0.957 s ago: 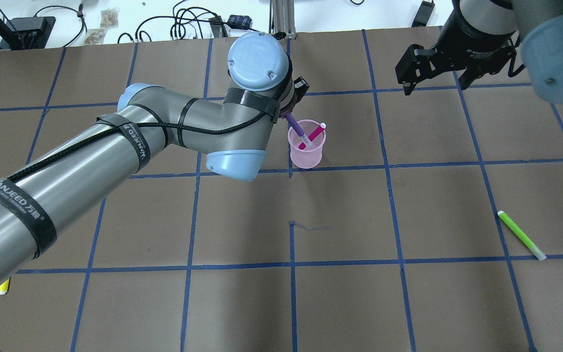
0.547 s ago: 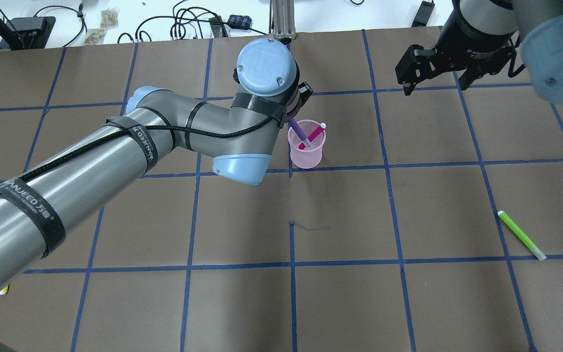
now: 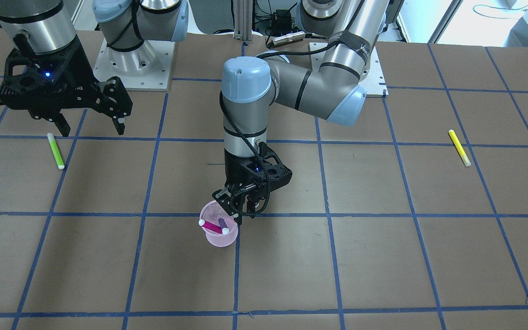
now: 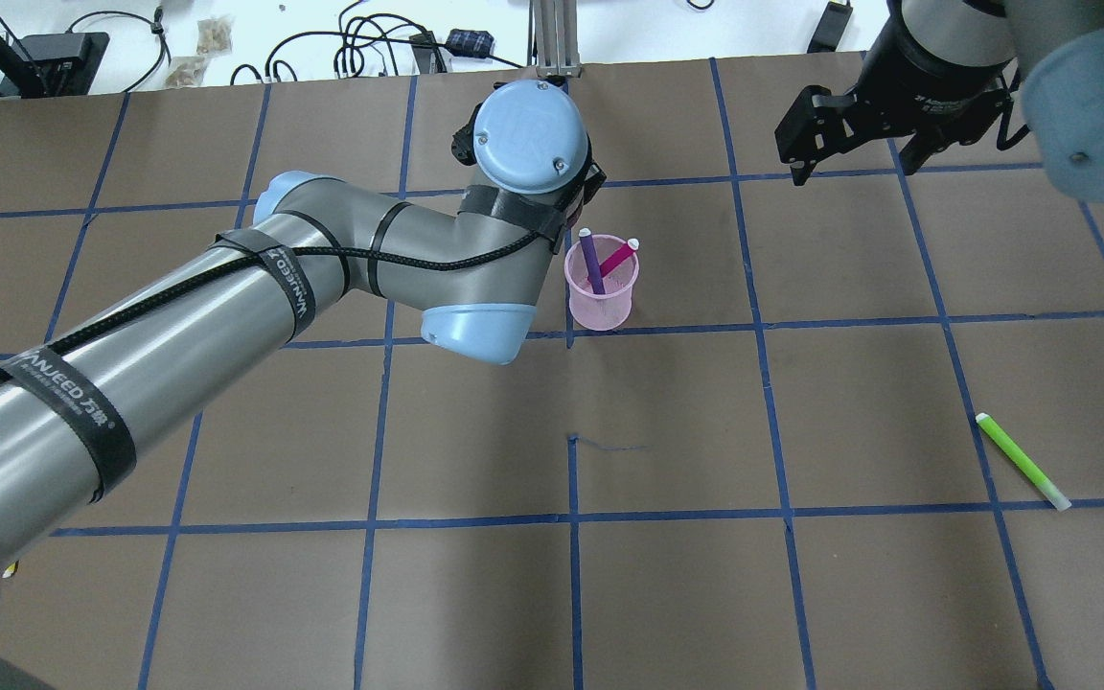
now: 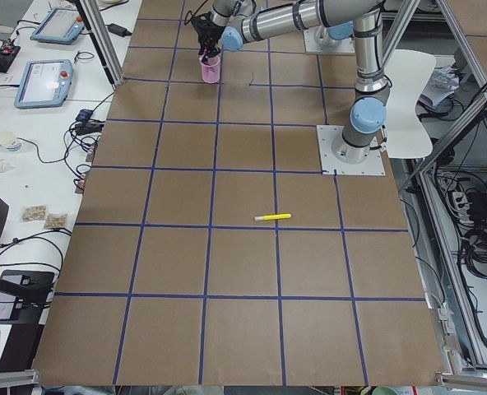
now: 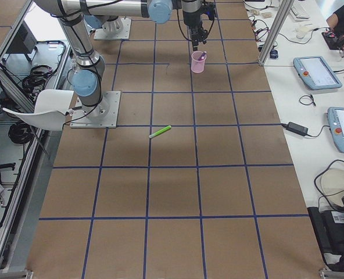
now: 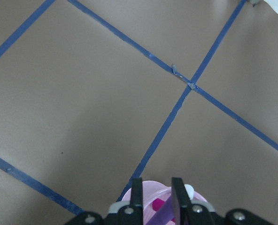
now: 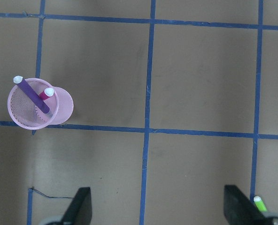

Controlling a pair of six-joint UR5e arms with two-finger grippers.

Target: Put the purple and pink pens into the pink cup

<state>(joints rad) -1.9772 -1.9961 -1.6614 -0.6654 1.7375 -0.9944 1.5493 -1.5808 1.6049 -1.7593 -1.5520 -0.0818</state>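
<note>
The pink mesh cup (image 4: 600, 302) stands upright near the table's middle. The purple pen (image 4: 592, 261) and the pink pen (image 4: 619, 257) both stand in it and lean on its rim, white caps up. My left gripper (image 3: 233, 215) hovers just beside the cup's rim (image 3: 220, 239), slightly open and empty. In the left wrist view its fingers (image 7: 138, 190) stand a little apart above the cup (image 7: 153, 190). My right gripper (image 4: 849, 168) is wide open and empty, far to the right of the cup. The right wrist view shows the cup (image 8: 64, 110) with both pens inside.
A green pen (image 4: 1022, 460) lies on the table at the right, below my right gripper. A yellow pen (image 3: 459, 147) lies far out on my left side. Blue tape lines grid the brown table cover.
My left gripper has let go of the purple pen, which now rests free in the cup. The left wrist shifted slightly right and back. The right arm has not moved.
</note>
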